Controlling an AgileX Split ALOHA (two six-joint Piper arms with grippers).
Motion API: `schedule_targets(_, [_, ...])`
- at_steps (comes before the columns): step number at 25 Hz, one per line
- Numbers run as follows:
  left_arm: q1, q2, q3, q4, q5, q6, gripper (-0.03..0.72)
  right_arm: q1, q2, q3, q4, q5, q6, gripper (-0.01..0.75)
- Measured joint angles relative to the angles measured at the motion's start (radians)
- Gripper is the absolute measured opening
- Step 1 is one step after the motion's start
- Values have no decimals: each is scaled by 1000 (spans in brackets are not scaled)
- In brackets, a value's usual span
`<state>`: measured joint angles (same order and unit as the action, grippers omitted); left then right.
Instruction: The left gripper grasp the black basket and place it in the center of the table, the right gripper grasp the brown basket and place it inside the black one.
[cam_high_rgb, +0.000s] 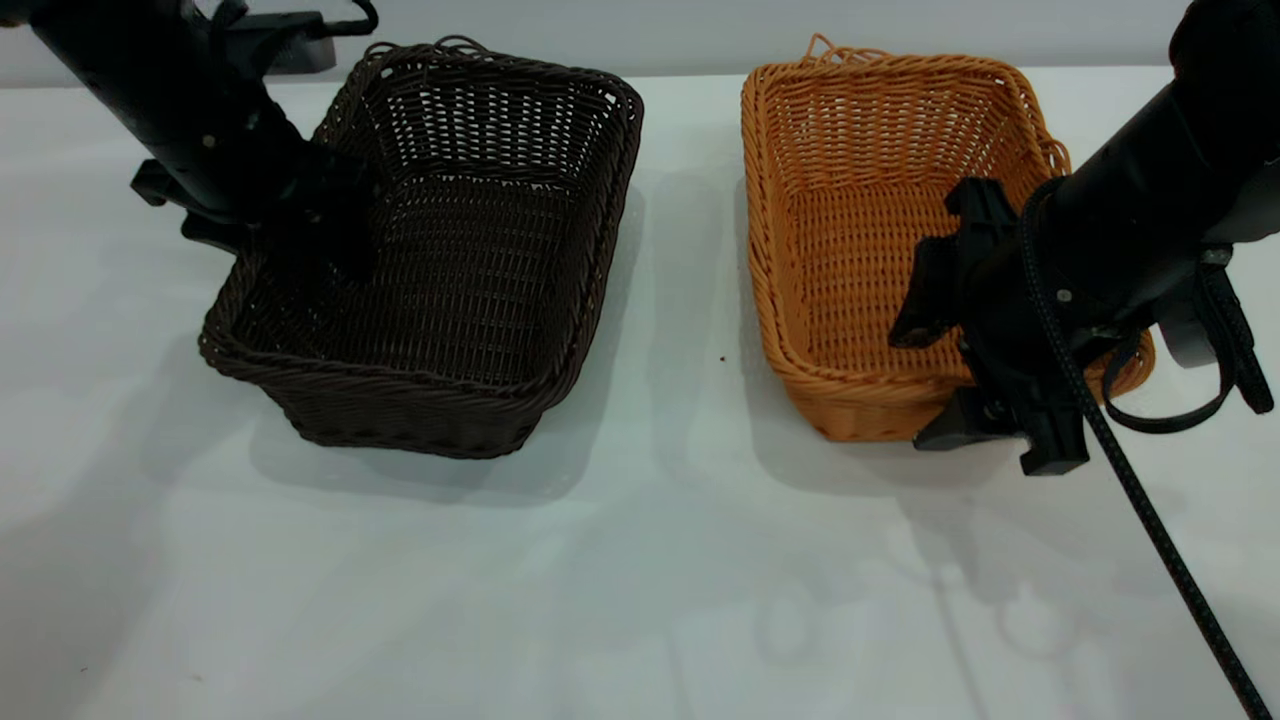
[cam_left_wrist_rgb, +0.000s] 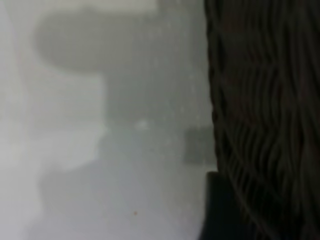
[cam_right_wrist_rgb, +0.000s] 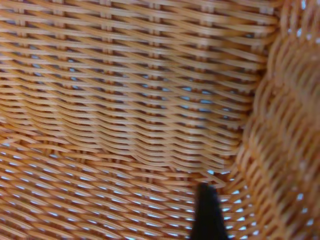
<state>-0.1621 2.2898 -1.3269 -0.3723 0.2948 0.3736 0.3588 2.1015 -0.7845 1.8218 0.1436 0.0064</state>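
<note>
Your bench (cam_high_rgb: 640, 580) is a wide, matte, pale grey-white surface carrying both baskets, well apart from each other. The black basket (cam_high_rgb: 470, 280) sits toward your left: rectangular dark wicker with flared sides, a braided rim and loose loops at its far edge. The brown basket (cam_high_rgb: 860, 200) stands to the right, the same shape in orange-tan weave. Your left claw (cam_high_rgb: 320, 225) is at the black basket's left wall, and it stands more than half open. Your right claw (cam_high_rgb: 950, 340) straddles the brown basket's near wall, one finger inside, one outside, not yet closed.
</note>
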Motion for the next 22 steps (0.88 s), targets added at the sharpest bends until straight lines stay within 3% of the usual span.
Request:
schedule_targets(5, [-1, 0, 0, -2, -4, -1, 130, 0, 0, 0, 3, -1, -12, 123])
schedule_targets(7, [-1, -1, -1, -1, -2, 7, 81, -3, 0, -1, 10, -2, -13, 68])
schedule_targets(12, [-2, -10, -1, 61, 3, 135, 75, -51, -71, 0, 6, 10, -162, 63])
schedule_targets(16, [-4, -17, -1, 77, 0, 373, 74, -181, -202, 4, -39, 64, -422, 63])
schedule_targets(19, [-24, -17, -1, 76, -2, 556, 75, -322, -291, 2, -95, 192, -546, 63])
schedule_targets(22, [-82, -17, -1, 74, -29, 747, 74, -463, -334, -25, -239, 419, -566, 63])
